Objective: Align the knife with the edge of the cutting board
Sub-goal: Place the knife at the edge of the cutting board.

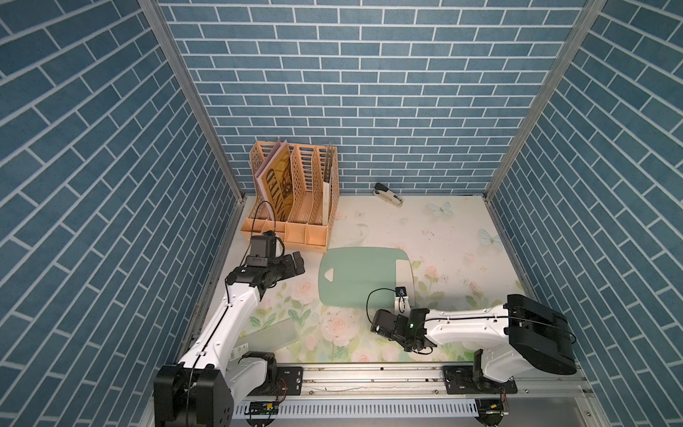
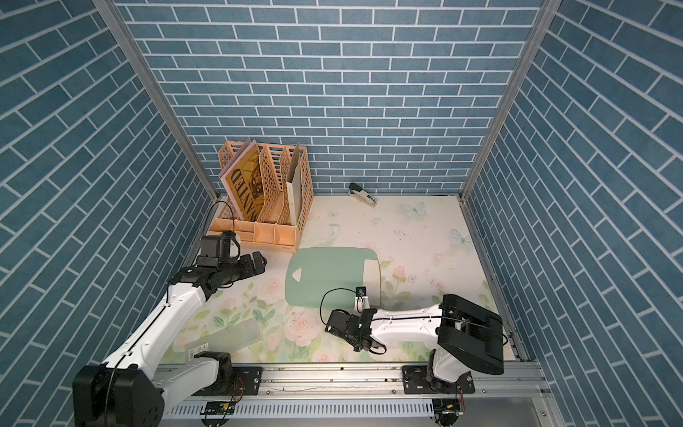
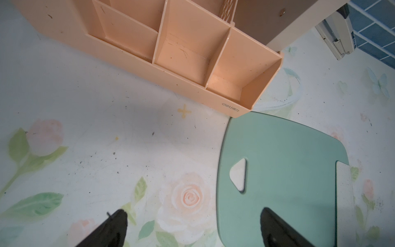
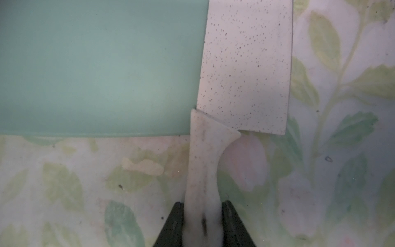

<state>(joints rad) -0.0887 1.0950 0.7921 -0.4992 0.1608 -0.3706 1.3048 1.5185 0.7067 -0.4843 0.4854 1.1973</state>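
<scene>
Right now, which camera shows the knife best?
The right wrist view: the knife fills it, speckled blade partly on the cutting board, handle in the right claw. Both top views show only a pale blade; the left wrist view, a sliver.

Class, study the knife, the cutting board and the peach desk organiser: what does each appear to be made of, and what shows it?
The knife: matt white blade with dark speckles, no metallic shine; likely ceramic or coated, handle probably plastic.
The cutting board: thin, smooth, evenly sage-green, satin; probably plastic.
The desk organiser: moulded peach plastic, slight gloss, embossed logo.
</scene>
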